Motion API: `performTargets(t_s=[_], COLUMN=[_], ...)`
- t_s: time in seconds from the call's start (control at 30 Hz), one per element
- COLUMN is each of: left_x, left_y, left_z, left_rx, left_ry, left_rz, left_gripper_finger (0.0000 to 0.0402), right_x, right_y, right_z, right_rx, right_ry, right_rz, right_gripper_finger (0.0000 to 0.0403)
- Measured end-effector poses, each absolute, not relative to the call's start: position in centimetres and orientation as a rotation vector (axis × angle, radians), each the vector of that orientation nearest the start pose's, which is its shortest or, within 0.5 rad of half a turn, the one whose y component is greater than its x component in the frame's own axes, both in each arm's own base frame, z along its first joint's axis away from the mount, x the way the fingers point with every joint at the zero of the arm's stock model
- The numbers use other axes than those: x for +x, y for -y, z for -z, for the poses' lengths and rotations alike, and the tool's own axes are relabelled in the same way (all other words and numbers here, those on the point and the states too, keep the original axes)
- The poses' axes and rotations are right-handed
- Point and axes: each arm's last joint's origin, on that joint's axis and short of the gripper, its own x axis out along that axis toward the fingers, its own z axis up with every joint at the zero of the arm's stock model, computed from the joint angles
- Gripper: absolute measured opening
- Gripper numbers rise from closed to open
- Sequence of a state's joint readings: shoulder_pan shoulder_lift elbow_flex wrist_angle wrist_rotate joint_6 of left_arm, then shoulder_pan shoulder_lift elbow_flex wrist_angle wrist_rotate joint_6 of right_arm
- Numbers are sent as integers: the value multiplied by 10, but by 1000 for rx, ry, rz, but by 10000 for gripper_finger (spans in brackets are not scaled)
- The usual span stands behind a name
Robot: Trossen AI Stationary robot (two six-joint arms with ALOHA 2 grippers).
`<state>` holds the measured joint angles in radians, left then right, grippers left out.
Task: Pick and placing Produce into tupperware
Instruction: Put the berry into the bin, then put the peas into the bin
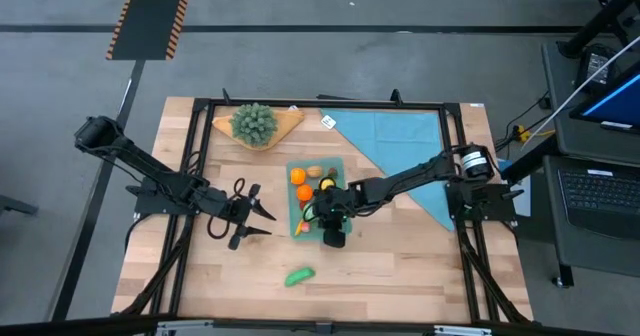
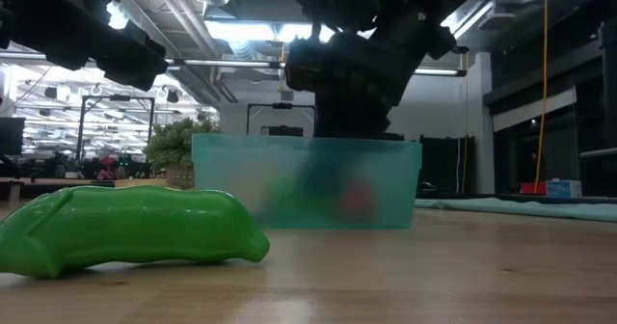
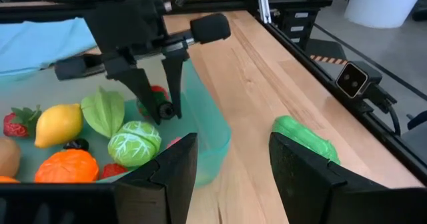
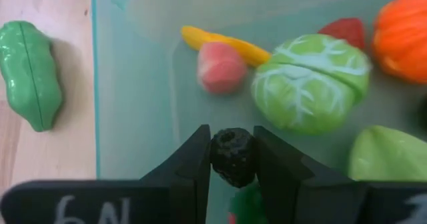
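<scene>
The right claw (image 4: 233,159) hangs over the tupperware's (image 4: 133,104) near end, pinching a dark berry (image 4: 232,156). The left claw (image 1: 250,214), parted and empty, waits beside the tupperware.

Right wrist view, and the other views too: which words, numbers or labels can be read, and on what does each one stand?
"6N": white hand-written marks, read as the right wrist view shows them, on the dark body of the right gripper, which holds a small dark produce piece.
White tag beside the blue cloth: too small to read.
No other text is readable.
</scene>
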<state>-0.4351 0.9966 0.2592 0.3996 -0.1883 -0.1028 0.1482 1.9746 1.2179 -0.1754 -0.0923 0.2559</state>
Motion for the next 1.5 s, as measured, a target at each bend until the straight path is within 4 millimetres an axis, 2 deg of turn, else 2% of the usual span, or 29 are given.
performTargets(t_s=[0.4,0.63,0.7,0.97,1.1,1.43,1.5], left_x=[174,174,174,174,174,174,174], left_y=[75,75,75,75,75,75,75], left_z=[-173,-172,-172,-172,-172,-172,-172], left_rx=[4,5,5,5,5,5,5], left_ry=[-339,-340,-340,-340,-340,-340,-340], left_rz=[228,228,227,228,228,227,227], left_gripper_finger=[179,179,179,179,179,179,179], right_x=[398,398,398,400,400,401,400], right_y=[-63,-63,-64,-64,-64,-63,-59], right_z=[-142,-142,-142,-144,-145,-145,-150], right_rx=[227,225,233,241,240,242,256], right_ry=[-942,-944,-946,-921,-919,-912,-900], right_rz=[-144,-149,-164,-164,-164,-159,-150], right_gripper_finger=[110,97,109,201,231,245,245])
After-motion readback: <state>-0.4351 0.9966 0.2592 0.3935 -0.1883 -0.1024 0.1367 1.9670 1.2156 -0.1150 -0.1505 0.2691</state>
